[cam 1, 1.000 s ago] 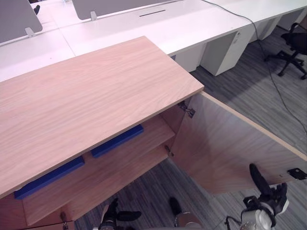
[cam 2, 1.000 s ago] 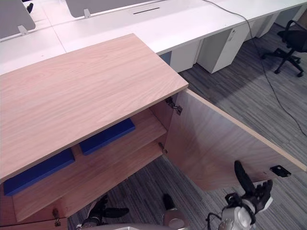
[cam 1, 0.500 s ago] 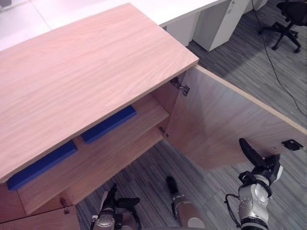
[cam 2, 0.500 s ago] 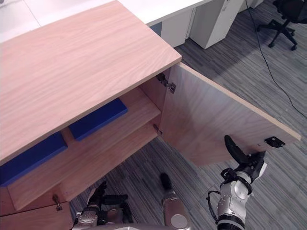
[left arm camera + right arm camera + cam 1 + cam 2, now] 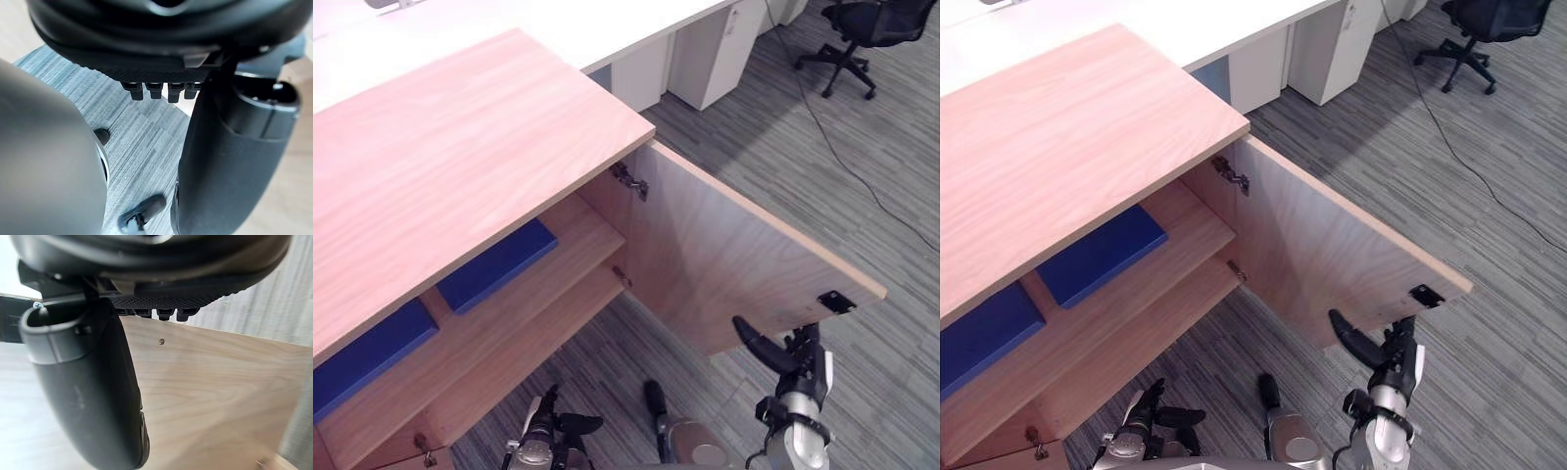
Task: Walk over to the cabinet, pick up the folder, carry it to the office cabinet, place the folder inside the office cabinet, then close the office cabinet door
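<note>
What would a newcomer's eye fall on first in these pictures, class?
The wooden cabinet stands on the left, its door swung wide open to the right. Two blue folders lie flat on its upper shelf, vivid against the wood. The right hand hovers by the door's lower outer corner.

The cabinet top [image 5: 460, 166] overhangs the shelf and hides the far part of the right folder [image 5: 497, 264] and of the left folder [image 5: 367, 357], which the picture's left edge also cuts off. The cabinet's own left end runs out of view there. At the far right, the office chair [image 5: 862, 24] is cut by the top edge.
</note>
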Robot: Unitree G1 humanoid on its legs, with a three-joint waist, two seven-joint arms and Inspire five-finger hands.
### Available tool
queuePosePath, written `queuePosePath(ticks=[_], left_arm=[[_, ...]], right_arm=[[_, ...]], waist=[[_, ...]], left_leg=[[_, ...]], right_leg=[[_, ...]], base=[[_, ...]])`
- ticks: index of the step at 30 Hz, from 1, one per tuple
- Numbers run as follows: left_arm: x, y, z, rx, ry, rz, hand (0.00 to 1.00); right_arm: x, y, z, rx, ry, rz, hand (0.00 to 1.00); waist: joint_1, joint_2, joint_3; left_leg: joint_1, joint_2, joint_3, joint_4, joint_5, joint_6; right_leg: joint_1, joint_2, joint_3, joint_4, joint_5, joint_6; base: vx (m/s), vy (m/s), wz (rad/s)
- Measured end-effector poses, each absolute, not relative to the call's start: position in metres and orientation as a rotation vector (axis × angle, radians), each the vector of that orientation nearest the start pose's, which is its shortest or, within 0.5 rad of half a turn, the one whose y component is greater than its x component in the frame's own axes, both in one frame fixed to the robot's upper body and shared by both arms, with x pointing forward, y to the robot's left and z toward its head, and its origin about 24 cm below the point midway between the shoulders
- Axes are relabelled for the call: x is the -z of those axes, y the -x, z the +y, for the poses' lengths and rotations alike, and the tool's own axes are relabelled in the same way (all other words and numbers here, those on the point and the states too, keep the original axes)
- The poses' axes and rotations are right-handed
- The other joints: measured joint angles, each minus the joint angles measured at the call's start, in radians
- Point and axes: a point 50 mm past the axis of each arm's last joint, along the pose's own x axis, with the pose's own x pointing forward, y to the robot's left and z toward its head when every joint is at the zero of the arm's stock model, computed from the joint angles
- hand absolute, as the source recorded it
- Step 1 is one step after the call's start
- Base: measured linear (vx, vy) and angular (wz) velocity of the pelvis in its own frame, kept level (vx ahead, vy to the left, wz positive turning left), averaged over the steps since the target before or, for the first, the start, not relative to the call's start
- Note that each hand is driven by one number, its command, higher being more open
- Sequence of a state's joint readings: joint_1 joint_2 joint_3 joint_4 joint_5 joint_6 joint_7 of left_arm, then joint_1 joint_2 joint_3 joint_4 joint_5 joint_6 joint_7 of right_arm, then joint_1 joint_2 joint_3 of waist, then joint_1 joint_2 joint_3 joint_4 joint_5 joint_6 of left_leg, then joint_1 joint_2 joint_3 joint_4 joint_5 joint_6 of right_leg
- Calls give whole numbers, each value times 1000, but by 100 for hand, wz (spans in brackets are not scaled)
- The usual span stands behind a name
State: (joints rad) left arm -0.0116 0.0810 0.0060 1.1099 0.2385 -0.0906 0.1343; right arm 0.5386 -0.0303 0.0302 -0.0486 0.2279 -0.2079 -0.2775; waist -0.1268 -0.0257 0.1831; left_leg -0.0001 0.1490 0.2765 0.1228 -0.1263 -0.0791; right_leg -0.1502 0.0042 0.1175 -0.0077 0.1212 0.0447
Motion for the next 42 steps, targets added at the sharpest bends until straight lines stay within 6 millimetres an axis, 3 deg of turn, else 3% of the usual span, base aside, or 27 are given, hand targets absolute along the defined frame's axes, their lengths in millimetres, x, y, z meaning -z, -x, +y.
queuePosePath(ticks=[6, 9, 12, 14, 15, 16, 17, 18, 19, 21, 22, 26, 31, 35, 38, 42], left_arm=[[145, -127, 197, 101, -425, 897, 100], [144, -127, 205, 114, -427, 910, 100], [141, -133, 221, 143, -494, 920, 100], [140, -137, 229, 149, -517, 945, 100], [138, -138, 238, 130, -535, 950, 100], [137, -141, 239, 120, -528, 946, 100], [138, -140, 235, 120, -515, 946, 100], [137, -145, 233, 113, -506, 935, 100], [134, -153, 232, 101, -484, 916, 100], [133, -163, 213, 77, -411, 873, 100], [134, -163, 203, 55, -359, 853, 100], [133, -158, 205, -62, -254, 843, 100], [133, -153, 211, -134, -217, 840, 100], [133, -146, 219, -174, -202, 839, 100], [135, -134, 227, -192, -212, 864, 100], [141, -114, 231, -217, -195, 909, 100]], right_arm=[[25, -96, -184, 301, -26, 384, 100], [19, -80, -182, 140, 58, 456, 100], [21, -78, -171, -44, 85, 514, 100], [20, -77, -159, -182, 53, 539, 100], [21, -72, -149, -282, 38, 564, 100], [20, -72, -139, -380, 24, 567, 100], [20, -75, -133, -444, 25, 560, 100], [15, -88, -118, -582, 41, 511, 100], [9, -102, -102, -682, 39, 445, 100], [-3, -142, -86, -780, 102, 303, 100], [-32, -183, -68, -791, 117, 106, 100], [-68, -260, -40, -593, 91, -99, 100], [-70, -287, -48, -462, 156, -143, 100], [-67, -308, -69, -307, 154, -131, 100], [-47, -317, -87, -247, 203, -29, 100], [-14, -313, -98, -222, 256, 121, 100]], waist=[[5, -11, -1], [5, -23, 1], [23, -70, 1], [42, -90, 6], [56, -119, -1], [79, -129, -9], [89, -104, -6], [105, -109, -8], [117, -162, -28], [154, -110, -15], [198, -83, -15], [230, -80, -9], [245, -79, -8], [246, -67, 0], [250, -67, 0], [254, -61, 5]], left_leg=[[19, -5, 7, 18, -3, 4], [28, -12, -8, 24, -10, 10], [22, -12, -51, 33, -9, 12], [7, 4, -73, 47, -6, 10], [1, -4, -99, 58, 4, -5], [-8, 8, -142, 55, 12, -13], [-27, 34, -173, 54, 14, -16], [-76, 47, -198, 84, 25, -33], [-116, -3, -237, 103, 51, -51], [-159, 25, -272, 152, 42, -74], [-175, 10, -286, 158, 51, -61], [-184, 1, -319, 102, 94, -50], [-164, -53, -348, 18, 151, -24], [-159, -77, -367, -13, 158, -15], [-140, -86, -374, -39, 162, -11], [-138, -97, -402, -76, 179, -5]], right_leg=[[10, -4, 9, 32, -2, 1], [5, -9, 5, 78, -28, 7], [-8, -8, -14, 109, -46, -7], [-53, -1, -29, 295, -114, -23], [-38, -18, -46, 322, -206, -5], [-24, -12, -100, 286, -213, -4], [-18, 1, -126, 274, -211, -1], [-80, 7, -107, 451, -258, -26], [-36, -61, -72, 425, -359, 11], [-20, -38, -142, 368, -340, 24], [-13, -36, -186, 323, -293, 12], [13, -46, -243, 278, -272, 1], [53, -89, -271, 215, -219, 22], [80, -103, -298, 171, -211, 33], [100, -109, -308, 153, -210, 34], [105, -118, -335, 142, -210, 35]], base=[[-70, 26, -5], [-124, 15, 4], [-143, -42, -3], [-103, -69, 15], [-72, -98, 38], [-121, -150, 31], [-161, -183, 25], [-157, -220, 85], [-100, -217, 106], [-99, -87, 76], [-109, 17, 39], [-41, -27, 53], [145, 82, 35], [90, 34, 21], [64, 11, 11], [42, -2, 21]])
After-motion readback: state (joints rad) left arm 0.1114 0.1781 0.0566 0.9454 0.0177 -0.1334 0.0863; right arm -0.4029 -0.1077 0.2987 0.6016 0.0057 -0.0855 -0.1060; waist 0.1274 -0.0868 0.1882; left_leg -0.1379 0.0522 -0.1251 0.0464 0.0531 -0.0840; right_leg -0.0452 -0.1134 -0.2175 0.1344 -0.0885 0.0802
